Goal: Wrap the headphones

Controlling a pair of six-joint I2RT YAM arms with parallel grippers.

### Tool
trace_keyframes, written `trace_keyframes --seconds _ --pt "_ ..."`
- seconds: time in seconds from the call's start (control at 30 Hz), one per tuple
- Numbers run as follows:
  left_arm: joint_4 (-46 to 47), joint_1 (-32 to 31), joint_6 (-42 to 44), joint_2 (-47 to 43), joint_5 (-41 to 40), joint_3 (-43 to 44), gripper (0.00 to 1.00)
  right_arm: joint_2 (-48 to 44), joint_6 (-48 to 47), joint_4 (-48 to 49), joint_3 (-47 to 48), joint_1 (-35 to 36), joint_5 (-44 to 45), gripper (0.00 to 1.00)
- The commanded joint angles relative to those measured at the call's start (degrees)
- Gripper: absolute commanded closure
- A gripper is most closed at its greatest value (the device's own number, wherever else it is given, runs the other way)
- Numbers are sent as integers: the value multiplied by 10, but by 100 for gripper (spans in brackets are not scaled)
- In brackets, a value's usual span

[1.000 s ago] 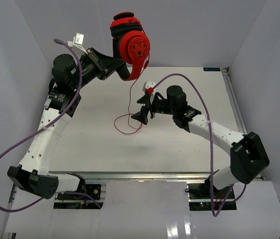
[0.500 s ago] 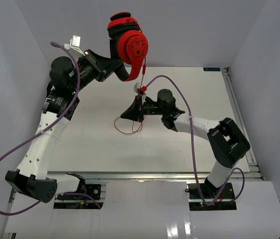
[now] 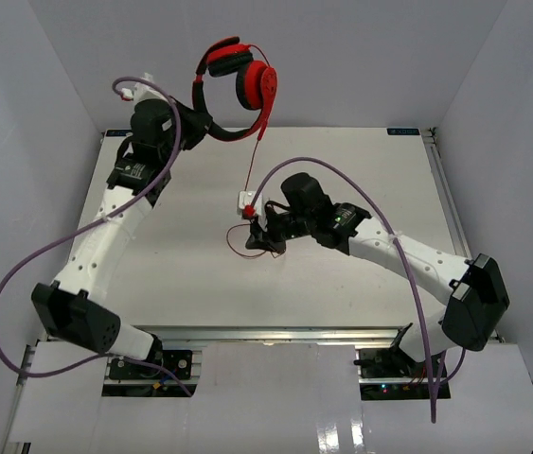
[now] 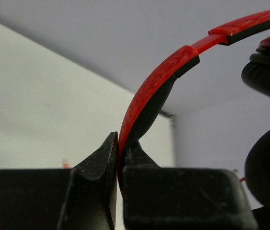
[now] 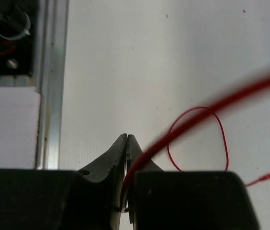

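Holding side, left tool (image 3: 197, 115) (image 4: 118, 143): jaws closed down to a narrow gap, clamped on the headband (image 4: 150, 98) of the headphones (image 3: 255, 85).
Headphones position: raised clear of the tabletop (image 3: 171, 246), seen over its far edge in the top view – headband arcing away from the left tool, red ear cup (image 3: 258, 87) to the right.
Ear pads: black cushions fill the right edge of the left wrist view.
Cable (image 3: 257, 149) (image 5: 250, 91): thin, red, runs down from the ear cup to the right tool.
Right tool (image 3: 264, 238) (image 5: 126, 143): well above the middle of the tabletop, jaws all but shut, pinching the cable – the strand leaves the jaw line and crosses the right wrist view blurred.
Slack cable: lies in a loose loop on the tabletop just beyond the right tool.
Plug (image 5: 268, 177): resting on the tabletop beside the loop, not held.
Tool separation: well apart, joined only by the cable.
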Motion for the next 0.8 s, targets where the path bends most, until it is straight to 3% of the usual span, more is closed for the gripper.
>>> trace_keyframes --seconds 0.0,0.07,0.17,0.3,0.47,0.77 --pt "-71 -39 189 87 -116 40 100 -19 -176 -207 1 53 335 92" --pt "-77 -59 263 121 -148 32 100 -41 -210 -205 -9 60 453 92" --pt "-67 -76 319 142 -156 -2 100 -68 -273 -197 -11 60 544 92" --pt "-40 -85 373 143 -76 -56 100 -97 -345 -188 13 57 599 92" --pt "6 -88 456 111 134 -139 100 -121 -383 -171 42 12 557 92" --pt "8 -88 561 55 295 -204 100 -156 -417 -113 29 -98 413 92"
